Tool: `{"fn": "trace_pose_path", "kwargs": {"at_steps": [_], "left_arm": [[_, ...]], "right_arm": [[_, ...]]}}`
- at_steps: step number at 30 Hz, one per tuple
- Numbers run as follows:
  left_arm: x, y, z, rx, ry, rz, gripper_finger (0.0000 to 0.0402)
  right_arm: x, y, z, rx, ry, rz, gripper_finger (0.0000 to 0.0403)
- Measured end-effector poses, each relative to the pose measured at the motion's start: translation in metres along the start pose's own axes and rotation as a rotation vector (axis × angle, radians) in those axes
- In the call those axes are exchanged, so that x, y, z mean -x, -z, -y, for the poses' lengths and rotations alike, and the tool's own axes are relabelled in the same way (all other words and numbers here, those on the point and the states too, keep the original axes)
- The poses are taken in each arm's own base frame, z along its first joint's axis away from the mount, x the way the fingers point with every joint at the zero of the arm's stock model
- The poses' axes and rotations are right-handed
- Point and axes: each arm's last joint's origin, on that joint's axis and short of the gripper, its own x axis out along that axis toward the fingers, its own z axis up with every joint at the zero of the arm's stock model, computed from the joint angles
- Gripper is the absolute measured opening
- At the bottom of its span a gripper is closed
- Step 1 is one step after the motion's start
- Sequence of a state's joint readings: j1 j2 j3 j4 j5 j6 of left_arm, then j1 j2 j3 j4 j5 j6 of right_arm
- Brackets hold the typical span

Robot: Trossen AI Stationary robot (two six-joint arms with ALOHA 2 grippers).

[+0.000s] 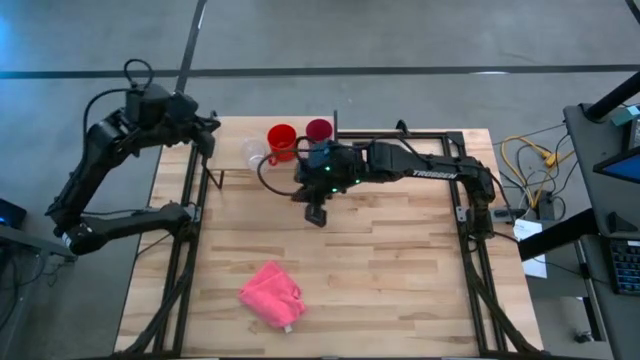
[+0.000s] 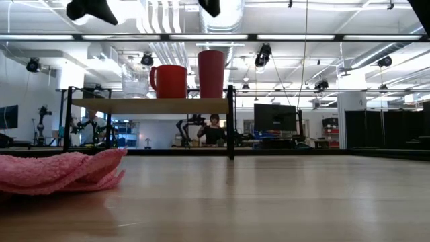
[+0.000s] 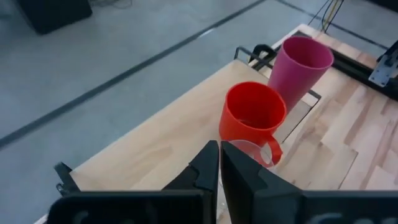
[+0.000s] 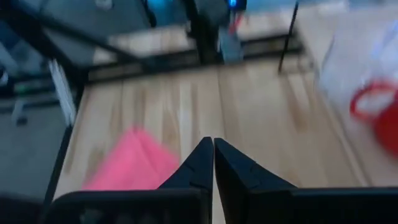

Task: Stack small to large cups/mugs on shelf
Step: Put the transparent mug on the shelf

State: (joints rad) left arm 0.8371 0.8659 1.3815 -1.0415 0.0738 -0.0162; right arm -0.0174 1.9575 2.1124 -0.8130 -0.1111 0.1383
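Note:
Three vessels stand in a row on the shelf board (image 2: 151, 105), on their bases: the clear cup (image 2: 135, 81), the red-orange mug (image 2: 169, 81) and the magenta tumbler (image 2: 211, 74). From above they are the clear cup (image 1: 255, 152), the mug (image 1: 282, 140) and the tumbler (image 1: 319, 130). My left gripper (image 1: 207, 135) is shut, left of the cups and apart from them; its wrist view looks past the shut fingers (image 3: 219, 163) at the mug (image 3: 252, 115) and the tumbler (image 3: 298, 65). My right gripper (image 1: 316, 214) is shut over the table, on the near side of the shelf.
A pink cloth (image 1: 271, 295) lies on the tabletop toward its near edge, also the pink cloth (image 2: 60, 171) and the pink cloth (image 4: 134, 165). Black frame rails (image 1: 185, 240) run along the table's left and right sides. Thin black uprights (image 2: 230, 121) carry the shelf.

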Motion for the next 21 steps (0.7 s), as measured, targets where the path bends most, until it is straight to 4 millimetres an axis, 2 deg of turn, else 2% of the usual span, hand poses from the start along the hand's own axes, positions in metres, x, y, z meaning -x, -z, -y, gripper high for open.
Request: {"fn": "trace_pose_path", "kwargs": {"at_steps": [4, 11, 17, 21], "left_arm": [[0.009, -0.001, 0.001, -0.004, 0.0, 0.061, 0.0001], [0.02, -0.006, 0.002, -0.012, 0.001, 0.176, 0.0], [0.027, -0.005, 0.002, -0.014, 0.001, 0.198, 0.0], [0.032, -0.003, 0.002, -0.02, -0.002, 0.215, 0.0]], "right_arm": [[-0.016, -0.004, 0.002, -0.011, 0.004, 0.129, 0.0008], [-0.065, 0.008, 0.019, -0.039, 0.191, 0.202, 0.0008], [-0.109, 0.012, 0.035, -0.05, 0.213, 0.292, 0.0008], [-0.132, 0.013, 0.04, -0.018, 0.303, 0.309, 0.0008]]}}
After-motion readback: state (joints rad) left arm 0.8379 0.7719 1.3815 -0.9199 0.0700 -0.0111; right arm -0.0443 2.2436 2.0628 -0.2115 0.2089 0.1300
